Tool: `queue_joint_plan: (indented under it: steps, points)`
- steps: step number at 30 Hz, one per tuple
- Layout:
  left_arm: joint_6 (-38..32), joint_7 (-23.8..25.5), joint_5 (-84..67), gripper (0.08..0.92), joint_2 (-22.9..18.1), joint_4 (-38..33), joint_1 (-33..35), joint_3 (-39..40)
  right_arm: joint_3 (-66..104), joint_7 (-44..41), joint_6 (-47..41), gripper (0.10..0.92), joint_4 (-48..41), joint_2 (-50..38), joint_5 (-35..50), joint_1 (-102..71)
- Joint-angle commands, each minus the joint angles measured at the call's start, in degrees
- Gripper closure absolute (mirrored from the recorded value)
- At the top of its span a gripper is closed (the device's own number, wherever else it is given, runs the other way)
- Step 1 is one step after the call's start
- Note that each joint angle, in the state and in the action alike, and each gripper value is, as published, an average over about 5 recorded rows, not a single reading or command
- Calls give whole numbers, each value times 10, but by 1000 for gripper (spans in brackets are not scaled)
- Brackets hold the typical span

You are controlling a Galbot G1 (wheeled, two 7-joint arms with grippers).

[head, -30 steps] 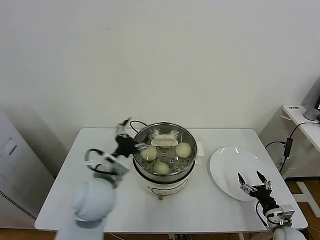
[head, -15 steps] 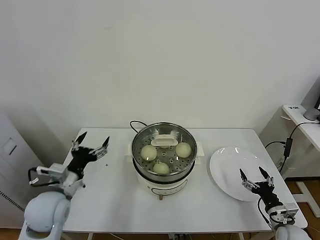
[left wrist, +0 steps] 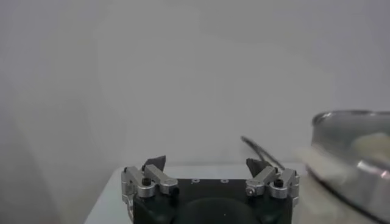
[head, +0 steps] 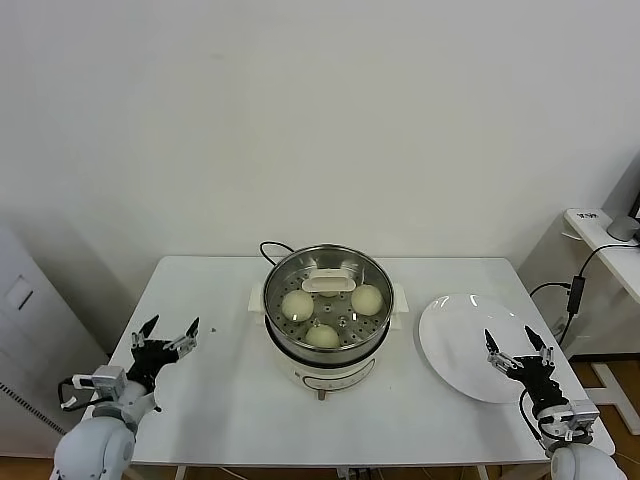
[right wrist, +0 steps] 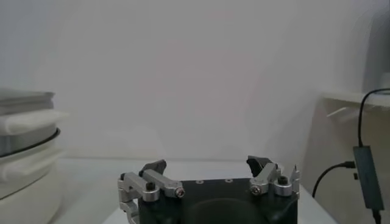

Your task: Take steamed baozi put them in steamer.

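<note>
The steamer stands mid-table, a shiny steel pot on a white base. Three pale baozi lie on its perforated tray: one at the left, one at the right, one at the front. A white handle sits on top of the steamer's clear lid. My left gripper hangs open and empty near the table's left front corner, well away from the pot. Open and empty too, my right gripper hovers at the front right, over the white plate's near edge. The steamer rim also shows in the left wrist view.
A flat white plate lies bare to the right of the steamer. A black cord loops behind the pot. A side desk with cables stands past the table's right edge.
My left arm has pulled back from the steamer's left rim to the table's left front corner, gripper open throughout. My right gripper has drifted slightly upward.
</note>
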Motion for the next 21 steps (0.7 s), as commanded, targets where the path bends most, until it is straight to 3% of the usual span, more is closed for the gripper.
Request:
queue_joint_plan:
  steps: [1,21]
  points:
    - [-35,-15,6,177,-10,68,9,12,0,15,-8,203,11,-1,-6,-2]
    - [-30,-17,2,177,-15,45,11,20,-5,0,-17,203,13,4,0,-9]
